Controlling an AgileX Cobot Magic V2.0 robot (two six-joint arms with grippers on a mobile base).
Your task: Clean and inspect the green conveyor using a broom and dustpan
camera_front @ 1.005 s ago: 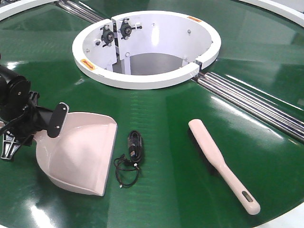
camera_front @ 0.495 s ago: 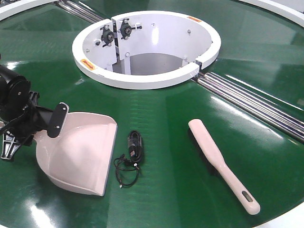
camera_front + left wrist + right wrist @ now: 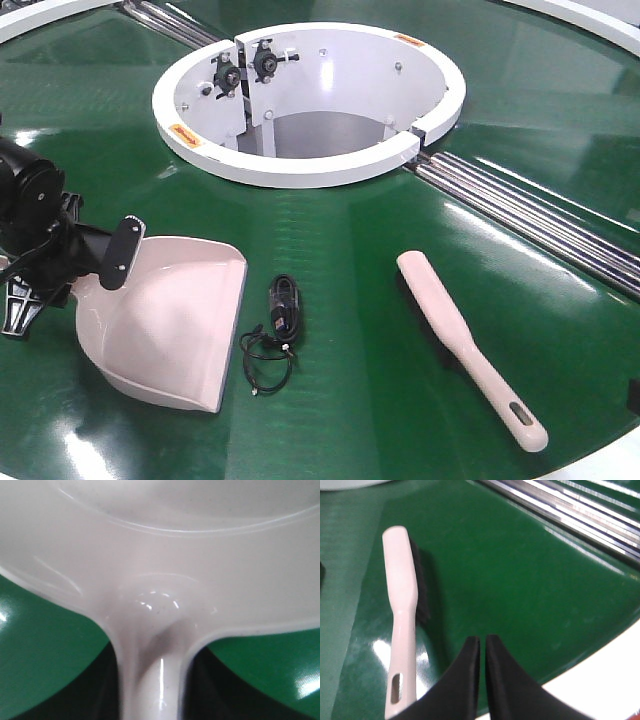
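Observation:
The pale pink dustpan (image 3: 165, 320) lies on the green conveyor (image 3: 350, 230) at the left, mouth towards the right. My left gripper (image 3: 72, 265) is shut on its thin handle (image 3: 150, 680), which runs between the dark jaws in the left wrist view. The pink broom (image 3: 465, 345) lies flat at the right, its slotted handle end nearest the belt's edge. In the right wrist view my right gripper (image 3: 482, 642) is slightly open and empty, hovering just right of the broom (image 3: 400, 595) handle; its dark bristles show under the head.
A tangled black cable (image 3: 278, 325) lies on the belt just off the dustpan's mouth. The white central ring (image 3: 300, 165) stands behind, silver rollers (image 3: 530, 215) run diagonally at the right, and the white outer rim (image 3: 600, 690) is close by my right gripper.
A dark bit of my right arm has come into the front view at the right edge. The dustpan, broom, cable and left gripper have not moved.

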